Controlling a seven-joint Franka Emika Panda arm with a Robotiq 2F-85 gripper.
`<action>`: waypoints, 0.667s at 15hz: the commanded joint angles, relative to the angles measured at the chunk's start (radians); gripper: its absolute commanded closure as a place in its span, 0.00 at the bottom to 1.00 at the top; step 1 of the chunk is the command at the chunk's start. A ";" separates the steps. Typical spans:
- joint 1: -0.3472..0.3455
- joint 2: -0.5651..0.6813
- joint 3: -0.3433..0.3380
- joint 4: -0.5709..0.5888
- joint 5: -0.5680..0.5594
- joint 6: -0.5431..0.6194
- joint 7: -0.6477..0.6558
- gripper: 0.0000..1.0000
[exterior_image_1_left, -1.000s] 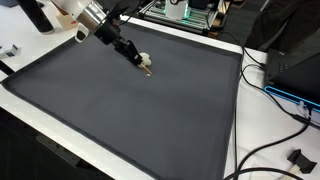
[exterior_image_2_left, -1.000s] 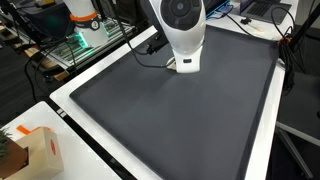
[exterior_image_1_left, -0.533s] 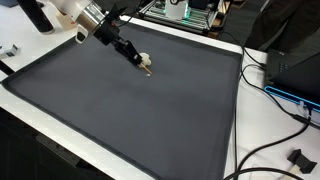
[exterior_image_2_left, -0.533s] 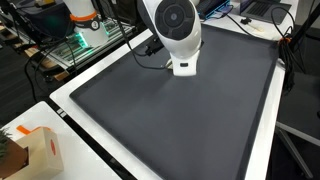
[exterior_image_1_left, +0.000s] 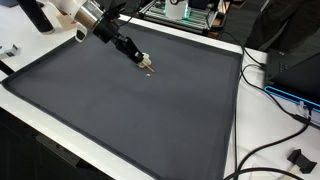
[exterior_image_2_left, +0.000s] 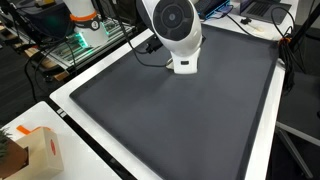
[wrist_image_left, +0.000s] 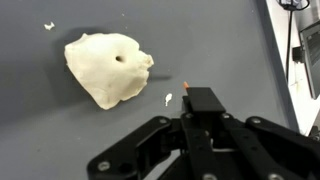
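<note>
My gripper (wrist_image_left: 198, 100) comes in from the bottom of the wrist view, its black fingers drawn together on a thin orange-brown stick (wrist_image_left: 186, 84). A cream-white lump with a small hole (wrist_image_left: 108, 68) lies on the dark mat (wrist_image_left: 235, 40), just up and left of that stick and apart from it. White crumbs (wrist_image_left: 168, 98) lie between them. In an exterior view the gripper (exterior_image_1_left: 146, 65) hangs low over the mat's far side, with the lump (exterior_image_1_left: 143, 58) right beside it. The white wrist housing (exterior_image_2_left: 172, 25) hides the fingers in an exterior view.
The dark mat (exterior_image_1_left: 130, 115) covers most of a white table (exterior_image_1_left: 245, 130). Cables (exterior_image_1_left: 272, 148) and a black adapter (exterior_image_1_left: 297, 158) lie by one side. A cardboard box (exterior_image_2_left: 40, 150) stands at a corner. Electronics racks (exterior_image_1_left: 185, 12) stand behind the table.
The arm has shifted very slightly over the mat; the lump has stayed where it was and the fingers are as before.
</note>
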 joint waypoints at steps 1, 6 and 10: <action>-0.008 -0.031 -0.006 -0.010 0.038 -0.049 -0.023 0.97; -0.002 -0.065 -0.016 -0.014 0.039 -0.092 -0.015 0.97; 0.008 -0.108 -0.030 -0.024 0.027 -0.109 0.000 0.97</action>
